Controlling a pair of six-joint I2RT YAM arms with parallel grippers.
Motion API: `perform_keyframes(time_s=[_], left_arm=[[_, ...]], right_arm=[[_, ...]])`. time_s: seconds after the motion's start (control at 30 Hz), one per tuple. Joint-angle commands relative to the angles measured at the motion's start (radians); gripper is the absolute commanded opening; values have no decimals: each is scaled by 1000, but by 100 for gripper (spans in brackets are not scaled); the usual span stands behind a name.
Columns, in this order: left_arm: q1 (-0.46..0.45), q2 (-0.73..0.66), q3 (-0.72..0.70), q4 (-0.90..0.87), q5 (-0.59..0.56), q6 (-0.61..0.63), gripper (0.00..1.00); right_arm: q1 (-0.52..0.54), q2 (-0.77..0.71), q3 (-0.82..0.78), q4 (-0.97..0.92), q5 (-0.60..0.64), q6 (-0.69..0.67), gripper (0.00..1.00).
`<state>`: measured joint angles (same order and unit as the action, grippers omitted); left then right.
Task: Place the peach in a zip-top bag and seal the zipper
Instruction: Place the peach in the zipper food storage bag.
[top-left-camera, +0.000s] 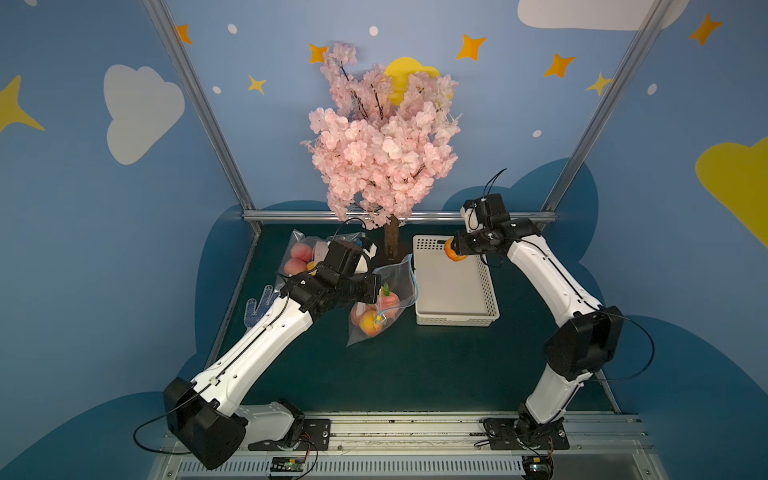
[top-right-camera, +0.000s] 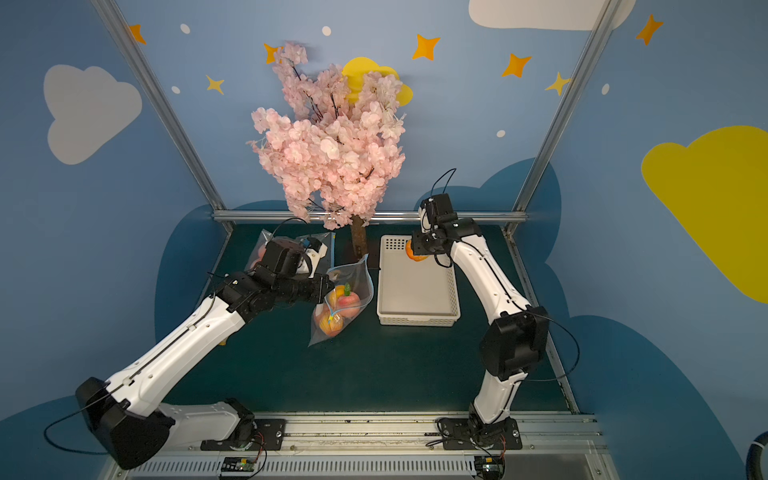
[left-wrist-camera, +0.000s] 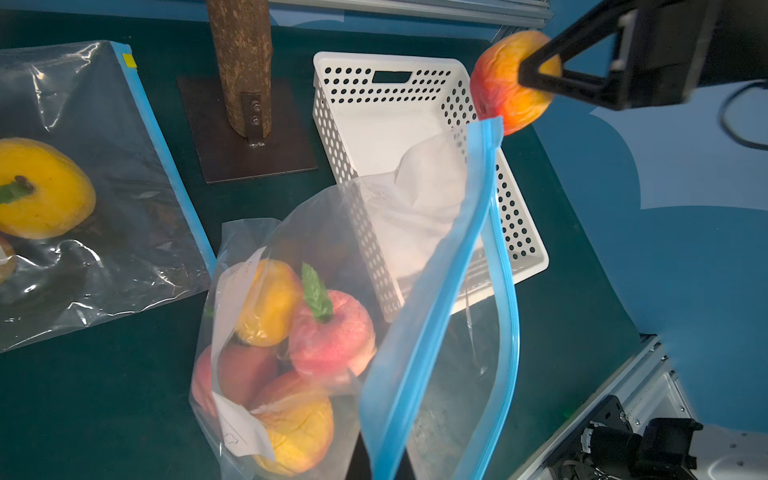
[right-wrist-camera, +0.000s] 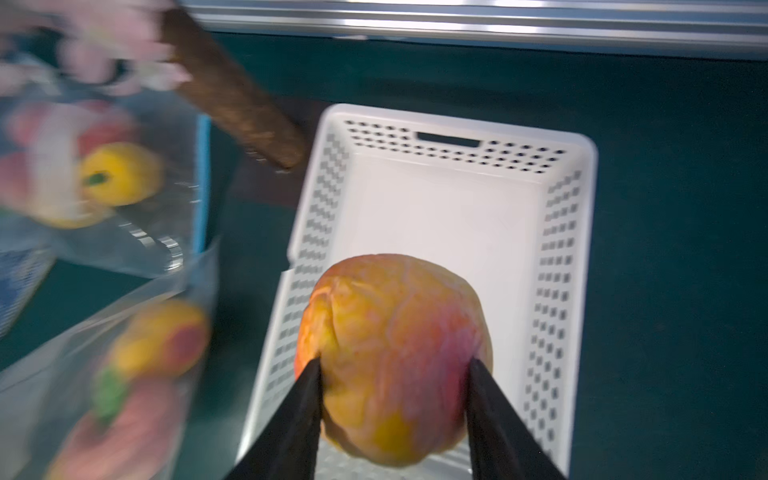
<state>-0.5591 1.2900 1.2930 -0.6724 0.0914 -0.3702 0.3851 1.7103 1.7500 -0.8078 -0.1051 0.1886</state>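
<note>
Peach, orange-red and wrinkled (top-left-camera: 454, 253), hangs right of centre in both top views. It is grasped by the right tool (top-left-camera: 457, 250) above a white perforated plastic basket (top-left-camera: 457, 321) on the dark green tabletop (top-left-camera: 415, 374). At centre frame stands a clear plastic zip-top bag (top-left-camera: 401, 279) already holding several peaches. The left tool (top-left-camera: 377, 291) is clenched and appears to pinch the bag's lip.

Left wrist view: the bag's blue zipper strip (left-wrist-camera: 436, 266) is parted, so the mouth gapes. The held peach (left-wrist-camera: 503, 83) is beyond it, well apart from the bag.

Right wrist view: two black fingers (right-wrist-camera: 295, 415) press the peach's sides, with the basket underneath and the bag blurred beside it.

To do this step well, the peach likely needs carrying clear over the basket wall, then lowering squarely between the two blue lips. It should be released only once inside, with the left tool holding the mouth open.
</note>
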Motion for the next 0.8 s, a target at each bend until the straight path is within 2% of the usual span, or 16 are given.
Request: perform_keyframes(time_s=[0.0,0.13,0.23,0.53,0.6,0.7,0.77], left_arm=[[-1,-2,-6,11,4,-5,3],[-1,-3,4,1,5,-7,3],[-1,4,15,-4,10,-9,3],[-1,34,54,-12,8,-28,3],[-1,35,60,-12,4,-30,3],[-1,30,66,-16,-2,-29,3],[-1,26,69,-25,-4,-26,3]], right_arm=[[61,-112,-114,107,-289,64,40],[163,-271,-283,333,-375,99,42],[220,-336,-368,473,-433,142,43],[318,-302,-357,402,-336,37,47],[331,-286,-348,360,-295,-5,53],[340,-263,-336,305,-212,-36,74],[338,-269,-327,301,-188,-36,82]])
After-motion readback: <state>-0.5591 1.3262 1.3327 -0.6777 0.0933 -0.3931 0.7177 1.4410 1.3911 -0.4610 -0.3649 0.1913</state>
